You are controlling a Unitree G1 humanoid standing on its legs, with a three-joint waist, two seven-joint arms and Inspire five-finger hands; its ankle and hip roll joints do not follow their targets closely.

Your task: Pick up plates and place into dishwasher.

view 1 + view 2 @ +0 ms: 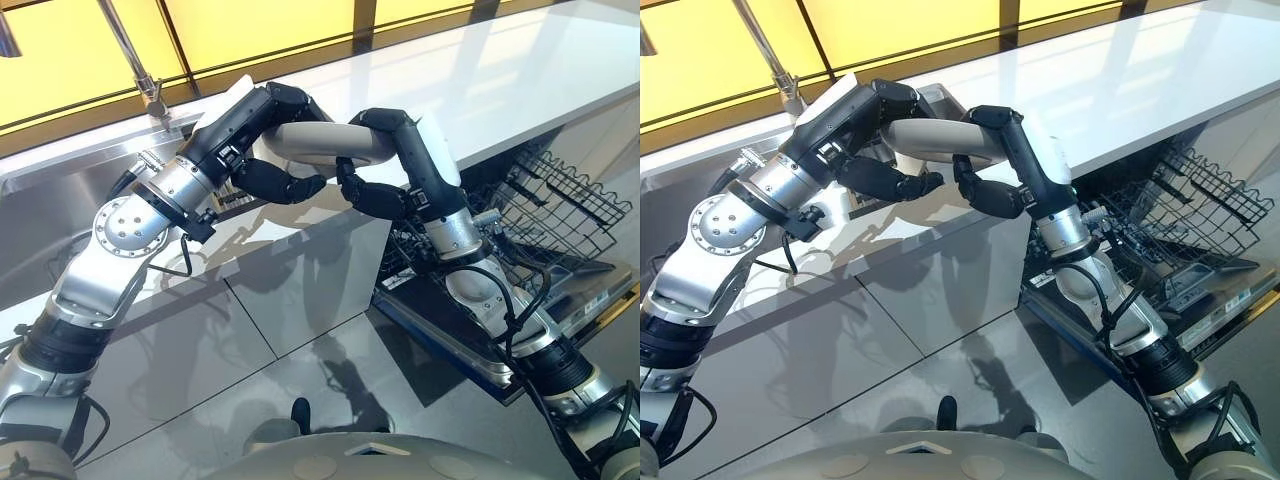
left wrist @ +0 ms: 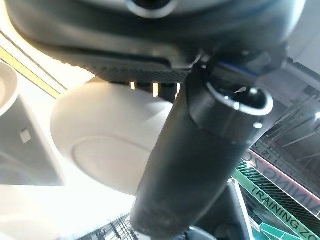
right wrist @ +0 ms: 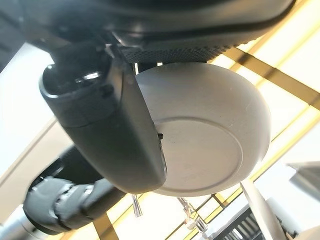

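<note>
While the right hand grips it and the left lets go, the plate [image 1: 325, 142] hangs above the counter's [image 1: 520, 80] front edge!
Left hand [image 1: 262, 150] and right hand [image 1: 385, 165] curl round opposite rims, beside the sink [image 1: 90, 190]; the dishwasher rack [image 1: 555, 210] sits open, lower right.

Bright daylit scene, light from the yellow-lit window [image 1: 260, 30] behind the counter [image 1: 480, 70], which glares near white. Hard arm shadows fall on the glossy cabinet front [image 1: 300, 270] and floor [image 1: 180, 400]. Wrist views are backlit: hand bulk dark and blurred up close, pale plate [image 3: 210, 130] underside softly shaded, background hazy.
</note>
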